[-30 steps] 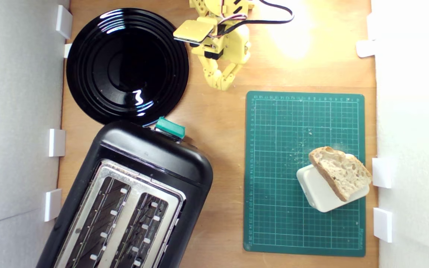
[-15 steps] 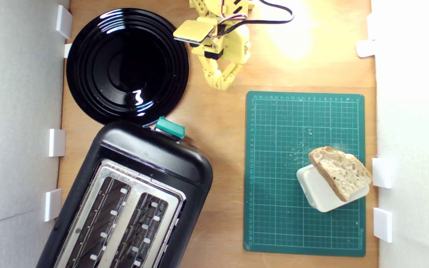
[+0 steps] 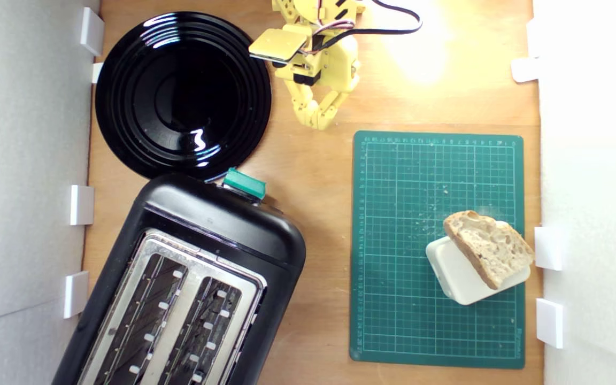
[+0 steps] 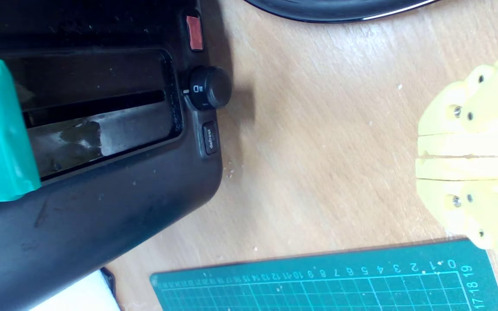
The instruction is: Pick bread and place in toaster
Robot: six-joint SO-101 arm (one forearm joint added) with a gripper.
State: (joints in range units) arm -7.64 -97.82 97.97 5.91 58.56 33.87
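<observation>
The yellow pincer (image 3: 316, 120) is seen clenched and empty, held over the counter (image 3: 313, 176) between plate (image 3: 182, 96) and mat (image 3: 436, 248). One bread (image 3: 490, 254) is propped on one white block (image 3: 457, 278), well apart from one toaster (image 3: 190, 283).

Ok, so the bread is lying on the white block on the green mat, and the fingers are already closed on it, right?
Not quite. The bread does lie on the white block on the green mat, but the gripper holds nothing: in the exterior view its fingers are shut, far from the slice, near the black plate.
</observation>
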